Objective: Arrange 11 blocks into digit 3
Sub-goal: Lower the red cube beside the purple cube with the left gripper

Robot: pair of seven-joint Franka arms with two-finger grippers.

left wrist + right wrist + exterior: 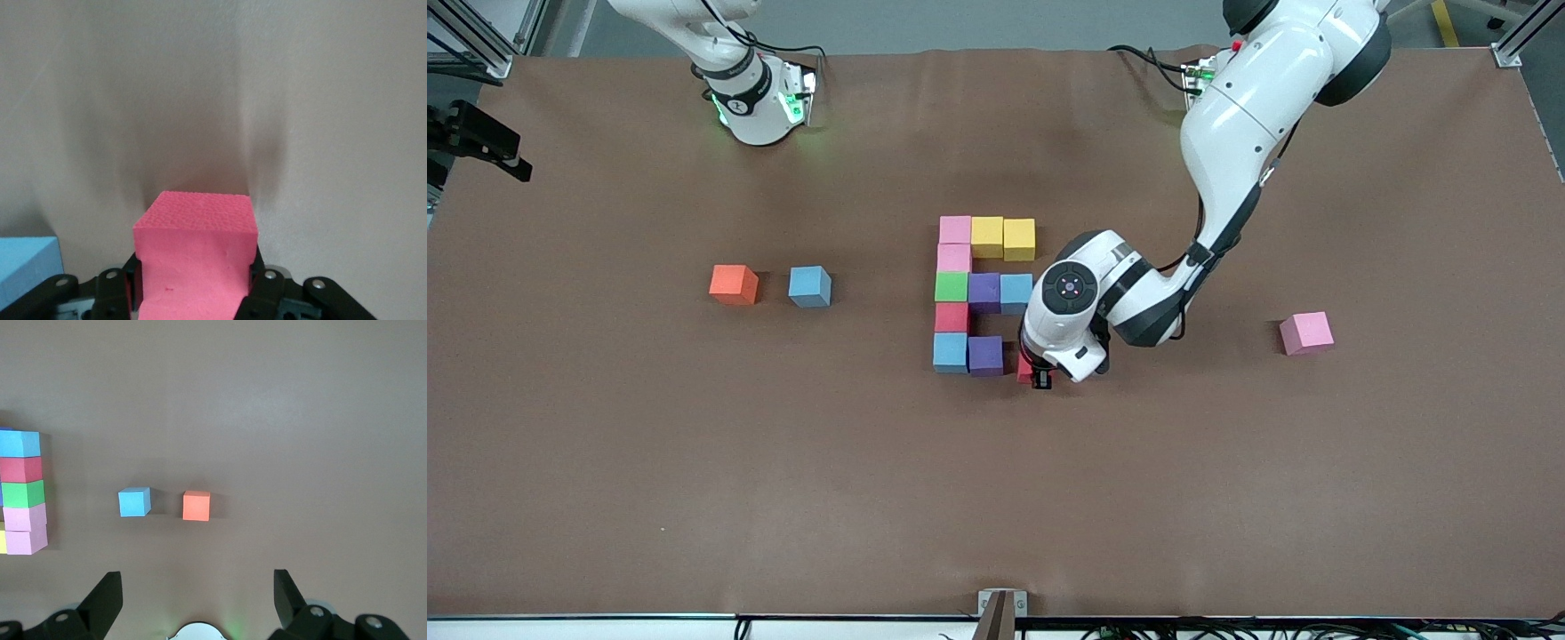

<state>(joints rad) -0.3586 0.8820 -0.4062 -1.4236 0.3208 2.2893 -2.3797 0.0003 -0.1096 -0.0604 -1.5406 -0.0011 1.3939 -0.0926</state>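
Two white robot arms stand along one long edge of a counter covered in plain matte brown sheeting, with grey floor and metal framing at the corners. Near the counter's middle, ten foam blocks sit touching in a partial blocky figure: pink, yellow, yellow along the row closest to the arms, a straight column of pink, green, red and light blue, and short purple and blue bars off it. The left claw is low beside the purple cube of the row nearest the front camera, clamped on a red block; the front view hides most of that block, while the left wrist view shows it fully between the fingers. The right claw waits near its arm's base with its fingers spread apart; its wrist view and the front view show them. A loose blue cube and orange cube lie toward the right arm's end, a loose pink cube toward the left arm's end. No readable writing appears.
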